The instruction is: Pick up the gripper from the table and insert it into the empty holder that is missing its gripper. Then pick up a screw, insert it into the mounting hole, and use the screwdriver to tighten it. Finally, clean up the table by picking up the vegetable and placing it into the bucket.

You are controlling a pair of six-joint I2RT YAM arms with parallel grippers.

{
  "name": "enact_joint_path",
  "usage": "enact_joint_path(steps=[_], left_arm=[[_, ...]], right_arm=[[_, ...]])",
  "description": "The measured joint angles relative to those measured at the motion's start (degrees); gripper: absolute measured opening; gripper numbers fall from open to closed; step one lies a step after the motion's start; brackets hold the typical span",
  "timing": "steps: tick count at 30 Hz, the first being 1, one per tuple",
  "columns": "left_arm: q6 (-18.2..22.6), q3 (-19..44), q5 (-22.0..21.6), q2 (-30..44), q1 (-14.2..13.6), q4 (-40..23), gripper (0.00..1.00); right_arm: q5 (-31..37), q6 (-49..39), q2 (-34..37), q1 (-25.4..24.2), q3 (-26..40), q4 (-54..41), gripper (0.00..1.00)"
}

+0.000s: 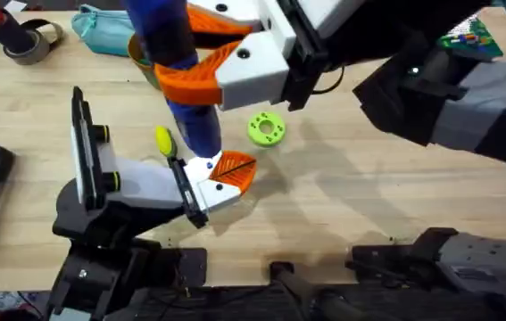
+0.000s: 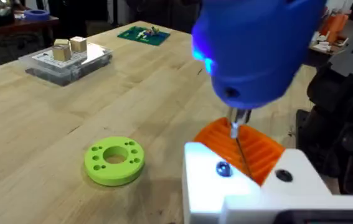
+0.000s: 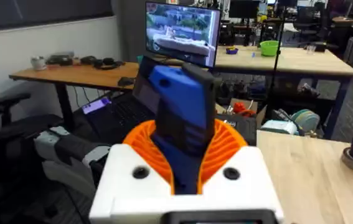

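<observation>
My right gripper reaches across from the right and is shut on the screwdriver, a thick blue cylinder held upright between orange ribbed pads. Its metal tip hovers just above a white gripper with an orange ribbed pad at the end of my left arm, close up in the left wrist view. A dark screw head sits in the white block. The vegetable, small and yellow, lies just left of the tip. The mustard bucket peeks out behind the screwdriver.
A green disc with holes lies right of the screwdriver. A teal pouch and a tape roll lie at the back left. A black frame with yellow knobs stands left. A green toy-brick baseplate and clear box lie farther off.
</observation>
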Motion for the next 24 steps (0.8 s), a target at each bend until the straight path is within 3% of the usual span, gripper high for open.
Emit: enact_joint_path(steps=[24], left_arm=[[0.0, 0.0, 0.0, 0.0, 0.0, 0.0, 0.017]], right_arm=[[2.8, 0.2, 0.0, 1.1, -1.3, 0.1, 0.157]])
